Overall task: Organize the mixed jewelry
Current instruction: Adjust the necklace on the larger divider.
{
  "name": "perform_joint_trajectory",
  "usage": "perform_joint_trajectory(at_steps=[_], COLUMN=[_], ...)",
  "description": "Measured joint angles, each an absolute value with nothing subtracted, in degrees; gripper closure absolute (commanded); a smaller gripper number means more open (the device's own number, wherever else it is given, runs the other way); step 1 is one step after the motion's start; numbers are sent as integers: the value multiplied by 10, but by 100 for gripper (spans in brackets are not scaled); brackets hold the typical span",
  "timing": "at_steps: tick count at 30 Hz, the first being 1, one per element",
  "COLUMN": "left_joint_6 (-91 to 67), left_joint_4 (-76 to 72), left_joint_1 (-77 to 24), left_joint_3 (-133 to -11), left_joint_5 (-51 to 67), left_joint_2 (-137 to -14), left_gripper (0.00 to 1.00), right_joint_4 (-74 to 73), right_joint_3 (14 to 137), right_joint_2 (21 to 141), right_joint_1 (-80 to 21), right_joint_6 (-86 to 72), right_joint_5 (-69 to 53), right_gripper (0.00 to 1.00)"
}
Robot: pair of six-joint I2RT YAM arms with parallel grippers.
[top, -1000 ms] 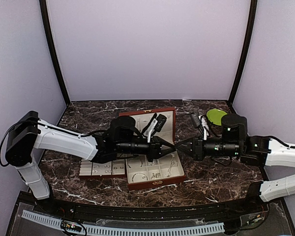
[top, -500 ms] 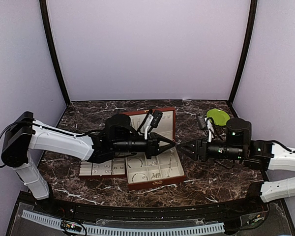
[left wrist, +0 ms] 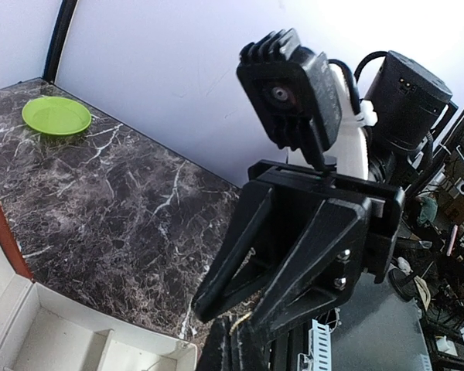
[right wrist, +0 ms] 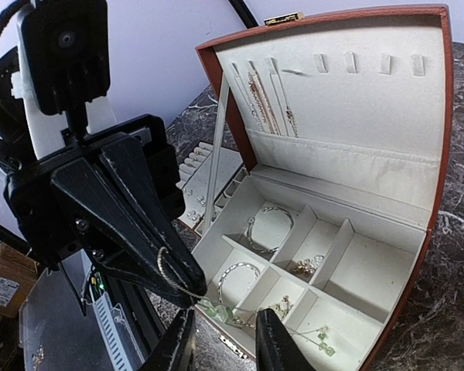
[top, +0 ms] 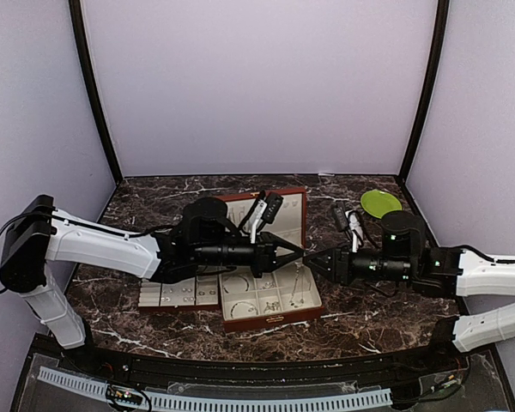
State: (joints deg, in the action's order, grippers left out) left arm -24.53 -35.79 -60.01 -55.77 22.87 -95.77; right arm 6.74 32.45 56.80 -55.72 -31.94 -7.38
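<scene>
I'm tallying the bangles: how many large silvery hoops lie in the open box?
2: one hoop in a compartment beside the lid, a second hoop in the compartment in front of it. More may be hidden.

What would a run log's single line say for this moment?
left gripper: shut on chain | right gripper: open, tips near chain | box: lid up

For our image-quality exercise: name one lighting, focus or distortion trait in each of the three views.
Top external: even light; the table bows at its near edge. Left wrist: the wall behind the right gripper washes out white. Right wrist: that gripper's fingertips blur, while the left gripper, the thin gold chain at its tip and the jewelry box are sharp.
</scene>
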Motion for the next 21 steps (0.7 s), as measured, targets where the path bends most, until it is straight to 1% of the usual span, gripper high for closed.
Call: perform_joint_trajectory(at_steps=[16, 21], left_joint_6=[-241, -241], left_joint_4=[-336, -331], left_joint_1=[-600, -600], left_joint_3=[-558, -558], left_joint_5=[229, 229], left_joint_2=[-944, -938], left_gripper=[100, 100], right_joint_4=[132, 146], right_joint_3=[324, 324], right_joint_2=[629, 646], right_joint_1=[-557, -557], right_joint_6=[-304, -298], right_joint_5=[-45, -45], right_gripper=[86, 93])
